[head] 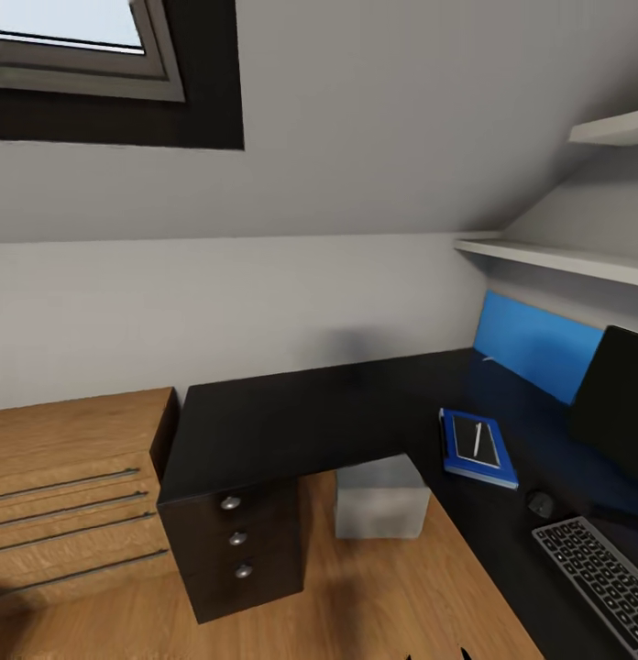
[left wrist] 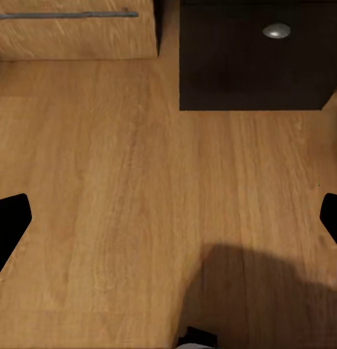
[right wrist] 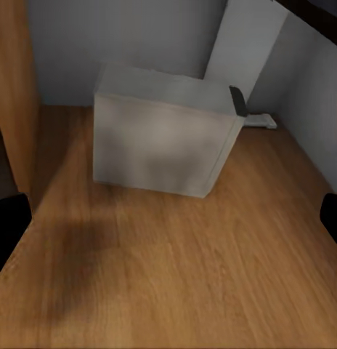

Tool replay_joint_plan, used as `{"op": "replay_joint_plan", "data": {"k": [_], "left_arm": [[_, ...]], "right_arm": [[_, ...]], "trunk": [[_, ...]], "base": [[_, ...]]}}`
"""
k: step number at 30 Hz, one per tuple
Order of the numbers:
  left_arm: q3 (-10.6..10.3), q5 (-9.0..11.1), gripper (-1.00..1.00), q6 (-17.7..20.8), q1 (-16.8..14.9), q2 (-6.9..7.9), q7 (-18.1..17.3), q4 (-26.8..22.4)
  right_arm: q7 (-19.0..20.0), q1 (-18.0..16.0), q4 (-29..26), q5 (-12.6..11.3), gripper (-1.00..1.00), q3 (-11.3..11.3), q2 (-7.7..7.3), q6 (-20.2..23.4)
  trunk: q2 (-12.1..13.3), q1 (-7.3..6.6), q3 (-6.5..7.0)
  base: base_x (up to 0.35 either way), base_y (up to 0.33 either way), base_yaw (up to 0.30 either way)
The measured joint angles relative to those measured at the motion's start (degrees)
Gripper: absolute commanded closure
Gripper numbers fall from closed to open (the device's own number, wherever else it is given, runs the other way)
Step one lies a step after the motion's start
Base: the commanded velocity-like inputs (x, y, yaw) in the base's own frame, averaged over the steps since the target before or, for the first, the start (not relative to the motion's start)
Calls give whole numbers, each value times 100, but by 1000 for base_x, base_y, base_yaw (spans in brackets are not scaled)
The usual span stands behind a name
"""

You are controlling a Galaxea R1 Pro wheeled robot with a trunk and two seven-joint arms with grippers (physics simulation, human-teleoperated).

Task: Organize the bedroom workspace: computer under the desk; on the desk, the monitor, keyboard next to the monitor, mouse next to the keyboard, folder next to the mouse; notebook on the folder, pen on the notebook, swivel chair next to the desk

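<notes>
**Corner surface set up, both jaws released over the floor**

The black L-shaped surface [head: 291,422] wraps the room's corner. On its right wing, the blue folder [head: 479,449] lies flat with the dark notebook [head: 475,440] on it and the pen [head: 478,438] on top. Nearer, the mouse [head: 540,502] sits between folder and keyboard [head: 599,573]. The monitor [head: 617,403] stands at the right edge, beside the keyboard. The grey computer [head: 381,498] rests on the wood floor [head: 374,596] under the surface. A wooden dresser [head: 71,486] stands left of the drawer unit [head: 235,541].

The left gripper [left wrist: 168,225] hangs over bare floor, jaws spread wide. The right gripper [right wrist: 168,225], likewise released, faces the computer [right wrist: 165,134].
</notes>
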Motion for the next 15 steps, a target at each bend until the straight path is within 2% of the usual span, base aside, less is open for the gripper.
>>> {"op": "replay_joint_plan", "data": {"k": [1, 6, 10, 11, 15], "left_arm": [[-1, 3, -100, -375, 9, 6, -2, 112], [-2, 8, -100, -1214, 165, 8, 15, 273], [-7, 5, -100, -1221, 203, -8, 20, 298], [-5, 4, -100, -1221, 211, -19, 27, 303], [5, 12, -100, -1220, 215, -23, 34, 305]], "right_arm": [[-4, 15, 1, -6, -100, 6, -6, -130], [-18, 37, 3, -26, -100, 8, 3, -428], [-106, 41, 2, -28, -100, 4, 6, -484], [-356, 41, -2, -26, -100, -2, 12, -494], [-662, 42, -4, 3, -100, 12, 19, -494]], "trunk": [[0, 0, 4], [0, 0, 24], [0, 0, 39], [0, 0, 42], [0, 0, 53]], "base": [[0, 0, 251], [0, 0, 254], [0, 0, 264], [0, 0, 270], [0, 0, 259]]}}
